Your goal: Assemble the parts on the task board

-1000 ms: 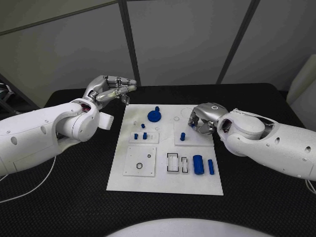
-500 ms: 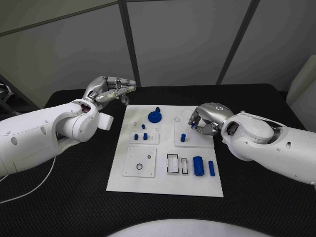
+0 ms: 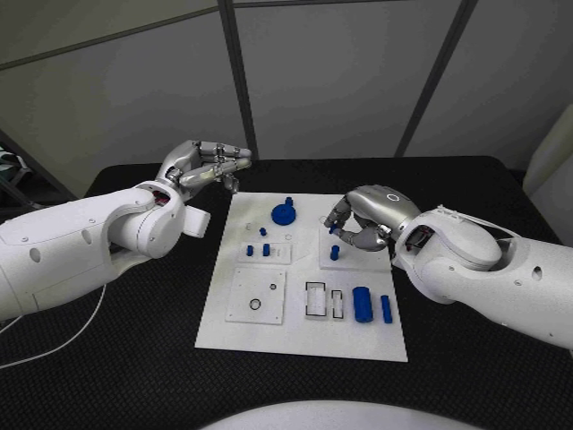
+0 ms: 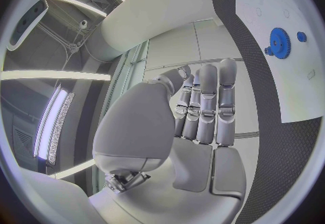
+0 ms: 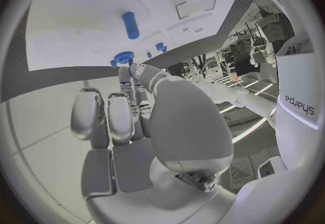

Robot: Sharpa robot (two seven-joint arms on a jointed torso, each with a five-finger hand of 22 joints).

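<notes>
One piece of lettering can be read: the word "sharpa" in dark letters on the white right arm [image 5: 298, 106], seen in the right wrist view at about three o'clock in the circle, running sideways and turned over as the camera shows it. No other text, label, number or sign can be read on the task board [image 3: 300, 336], on the blue parts, on the table [image 3: 132, 358] or on either hand.
</notes>
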